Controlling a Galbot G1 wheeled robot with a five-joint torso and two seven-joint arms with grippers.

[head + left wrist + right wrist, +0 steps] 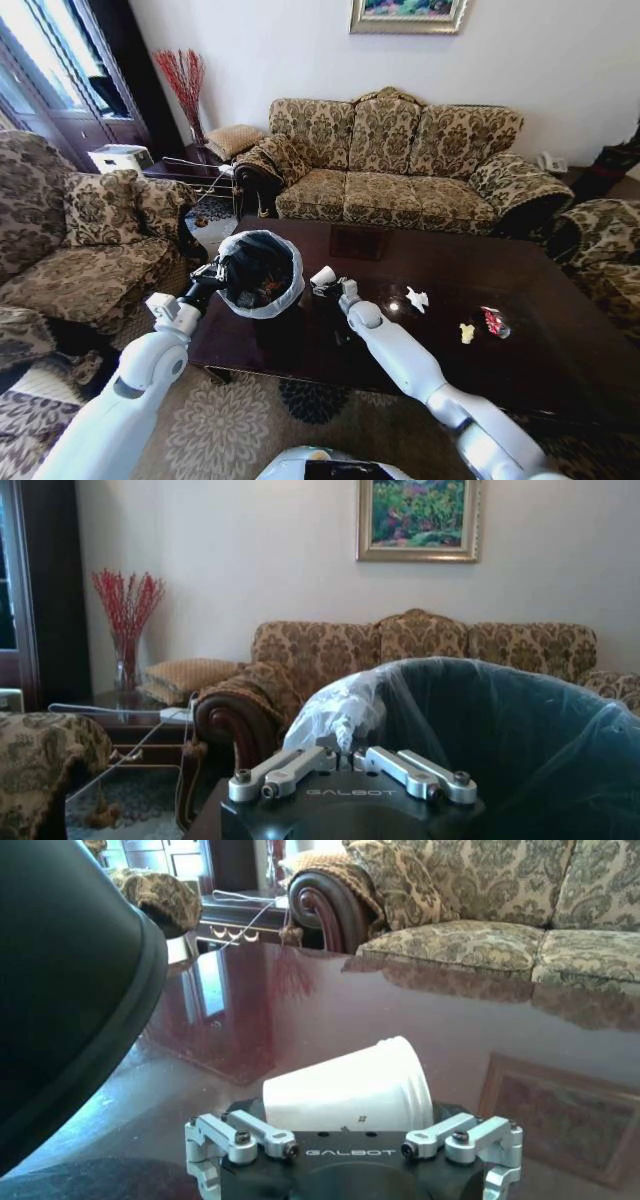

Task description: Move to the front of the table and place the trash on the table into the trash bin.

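From the head view, the left gripper [213, 272] is clenched on the near rim of the one trash bin [262, 272], which sits at the table's [420, 330] left end. The right gripper [333, 285] is open around a single white paper cup [323, 275] just beside the bin, toward the table's middle. Three other bits of litter lie nearer the right end: one crumpled white wrapper [417, 298], one yellowish scrap [466, 332] and one crushed red-white can [492, 321].

In the left wrist view, the left gripper [350, 765] pinches the white bag-covered rim of the trash bin [480, 727].

In the right wrist view, the right gripper [350, 1129] is open around the paper cup [350, 1091] on its side, mouth outward, with the trash bin's [70, 975] dark wall close alongside, above the glossy table [400, 1012]
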